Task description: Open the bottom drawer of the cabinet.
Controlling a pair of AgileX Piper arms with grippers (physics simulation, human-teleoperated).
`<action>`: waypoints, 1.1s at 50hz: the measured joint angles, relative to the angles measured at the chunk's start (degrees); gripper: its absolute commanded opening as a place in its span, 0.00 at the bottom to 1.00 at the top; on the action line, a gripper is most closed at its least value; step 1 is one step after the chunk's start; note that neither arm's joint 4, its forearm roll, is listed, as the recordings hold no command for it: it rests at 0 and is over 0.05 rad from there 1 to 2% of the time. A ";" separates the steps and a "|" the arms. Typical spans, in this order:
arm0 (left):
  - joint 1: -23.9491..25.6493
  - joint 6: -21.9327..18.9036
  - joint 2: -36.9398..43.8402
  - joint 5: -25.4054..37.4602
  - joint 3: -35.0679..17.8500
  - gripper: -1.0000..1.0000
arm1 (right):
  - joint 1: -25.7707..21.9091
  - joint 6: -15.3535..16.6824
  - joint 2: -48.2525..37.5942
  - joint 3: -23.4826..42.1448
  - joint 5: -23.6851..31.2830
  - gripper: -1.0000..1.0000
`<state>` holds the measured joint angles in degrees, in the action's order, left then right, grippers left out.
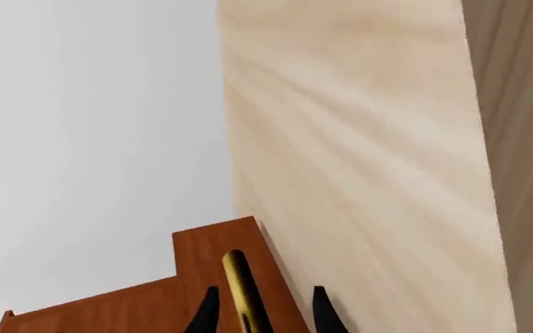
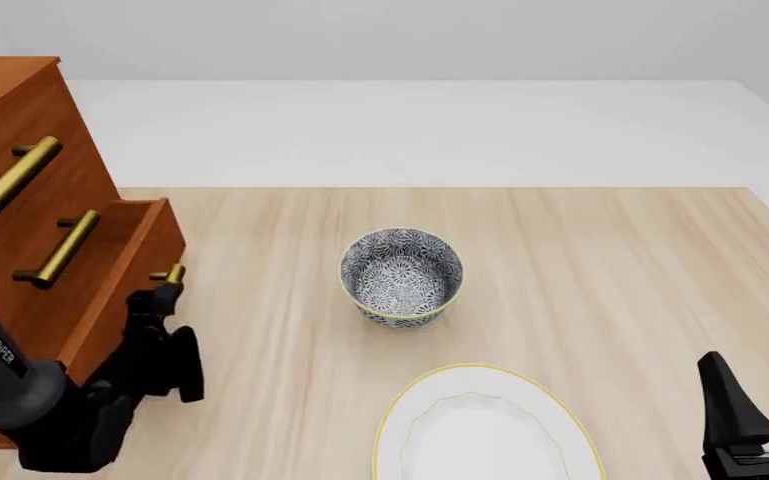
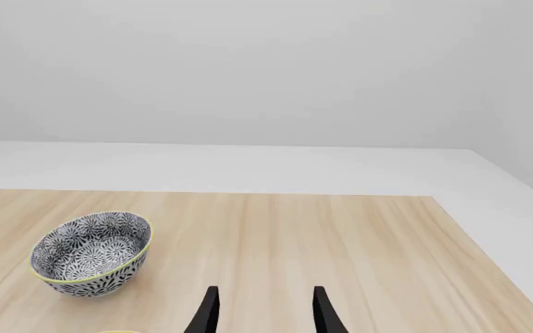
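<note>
In the left wrist view, the left pincer point(image 1: 261, 311) has its two dark fingers on either side of a brass handle point(image 1: 242, 288), still open around that bar; behind it is the reddish-brown front of the bottom drawer point(image 1: 206, 274), and past that the pale wood surface point(image 1: 359, 173) runs away from the camera. In the front view, the cabinet point(image 2: 11, 160) stands at the left edge of the surface point(image 2: 598, 280), and its bottom drawer point(image 2: 124, 275) juts out from the cabinet face, partly open, with the two upper handles showing above it. The left pincer point(image 2: 167, 290) sits at the drawer front, where one end of the handle point(image 2: 171, 273) shows just above the black fingers. A patterned bowl point(image 2: 402, 276) stands near the middle of the surface, well apart from the cabinet, and a white plate point(image 2: 484, 430) with a yellow rim lies nearer the camera. The right pincer point(image 2: 758, 400) hangs at the lower right, clear of everything. In the right wrist view, the right pincer point(image 3: 261, 311) has its fingers spread with nothing between them, above bare wood, with the bowl point(image 3: 91, 253) off to one side.
</note>
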<state>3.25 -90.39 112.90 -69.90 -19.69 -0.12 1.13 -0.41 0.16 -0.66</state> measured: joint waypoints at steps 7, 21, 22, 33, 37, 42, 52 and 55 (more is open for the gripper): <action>0.91 7.63 -2.26 0.01 2.57 1.00 | 0.00 0.00 0.00 0.00 0.00 1.00; 1.13 13.39 -8.63 0.01 8.79 1.00 | 0.00 0.00 0.00 0.00 0.00 1.00; 1.14 13.53 -9.29 0.01 9.36 1.00 | 0.00 0.00 0.00 0.00 0.00 1.00; 1.79 13.97 -17.35 0.01 15.65 1.00 | 0.00 0.00 0.00 0.00 0.00 1.00; 2.34 13.92 -19.54 0.01 16.98 1.00 | 0.00 0.00 0.00 0.00 0.00 1.00; 3.26 13.91 -21.66 0.01 18.05 1.00 | 0.00 0.00 0.00 0.00 0.00 1.00; 5.33 14.26 -24.89 0.01 19.09 1.00 | 0.00 0.00 0.00 0.00 0.00 1.00; 5.96 14.47 -25.74 0.01 19.24 1.00 | 0.00 0.00 0.00 0.00 0.00 1.00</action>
<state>9.20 -75.92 87.16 -69.90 -0.44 -0.12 1.13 -0.41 0.16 -0.66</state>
